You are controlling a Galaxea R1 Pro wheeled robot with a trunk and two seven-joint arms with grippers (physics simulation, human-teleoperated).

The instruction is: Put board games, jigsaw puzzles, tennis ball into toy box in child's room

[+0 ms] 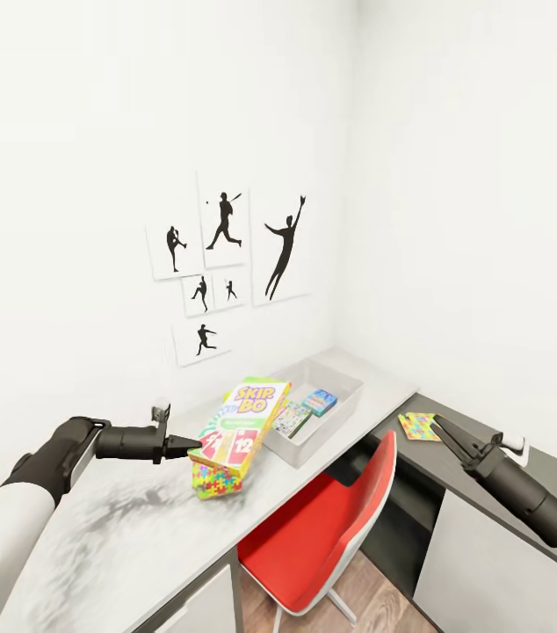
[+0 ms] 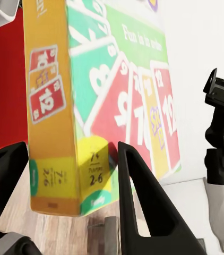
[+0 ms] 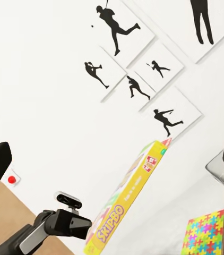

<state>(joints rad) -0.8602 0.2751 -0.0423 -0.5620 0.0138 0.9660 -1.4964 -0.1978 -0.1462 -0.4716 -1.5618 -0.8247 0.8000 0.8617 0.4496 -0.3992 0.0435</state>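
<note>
My left gripper [image 1: 192, 447] is shut on the lower end of the yellow Skip-Bo board game [image 1: 245, 420], which it holds tilted over the table. In the left wrist view the box [image 2: 101, 101] sits between the two black fingers [image 2: 138, 196]. A colourful jigsaw puzzle [image 1: 215, 480] lies just under the box's low end. The translucent grey toy box [image 1: 342, 406] stands beyond, with two flat games [image 1: 292, 419] inside. A second jigsaw puzzle [image 1: 419, 426] lies on the dark desk, and my right gripper [image 1: 444, 428] hovers open right beside it.
A red chair [image 1: 336, 519] is tucked under the white table [image 1: 94, 536], between the two arms. Silhouette posters [image 1: 226, 264] hang on the wall behind. The dark desk [image 1: 489, 448] meets the table at the room's corner.
</note>
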